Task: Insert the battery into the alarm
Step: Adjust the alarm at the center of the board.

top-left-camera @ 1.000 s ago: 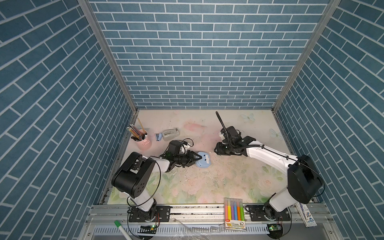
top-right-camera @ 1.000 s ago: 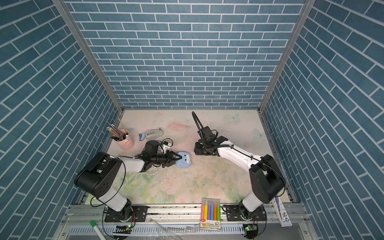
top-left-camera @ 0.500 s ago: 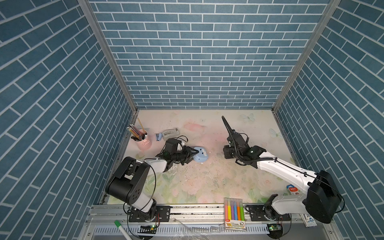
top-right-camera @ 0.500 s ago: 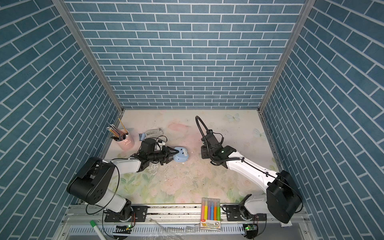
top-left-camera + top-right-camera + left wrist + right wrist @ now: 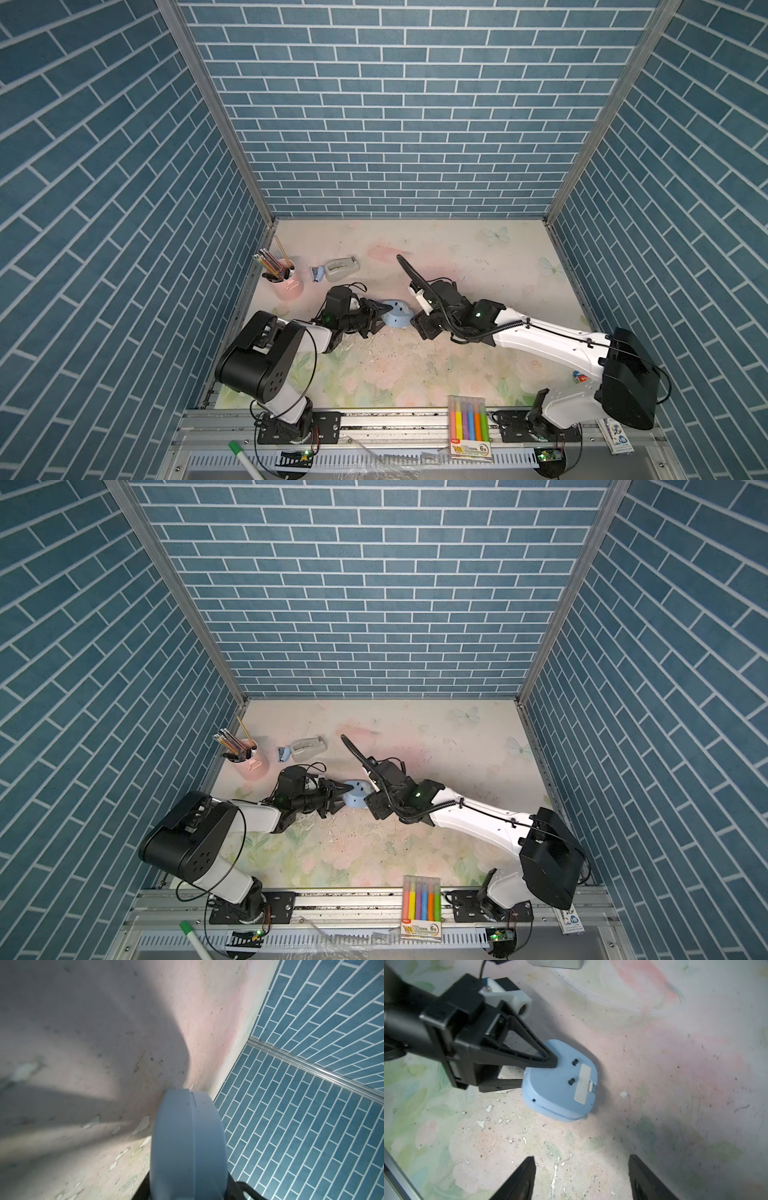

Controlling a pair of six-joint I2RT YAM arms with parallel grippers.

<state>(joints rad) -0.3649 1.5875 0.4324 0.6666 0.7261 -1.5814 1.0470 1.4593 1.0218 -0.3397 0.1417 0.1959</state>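
The alarm (image 5: 397,320) is a light-blue rounded clock tipped up on its edge on the mat, left of centre. Its plain back with a grey hatch (image 5: 583,1082) faces my right wrist camera. My left gripper (image 5: 384,311) is shut on the alarm's (image 5: 187,1142) left edge, one finger (image 5: 548,1059) lying across the back. Just right of the alarm, my right gripper (image 5: 581,1159) hangs over bare mat, open and holding nothing. The right gripper's black body (image 5: 428,326) shows in both top views. The battery is hidden or out of view.
A pink cup of pencils (image 5: 286,284) stands at the back left, with a grey tape dispenser (image 5: 341,268) beside it. A pack of highlighter pens (image 5: 468,424) lies on the front rail. Blue brick walls (image 5: 415,124) close in three sides.
My right gripper's jaws have spread wider and it has come in beside the alarm. The left gripper has kept its hold and tipped the alarm up on its edge.
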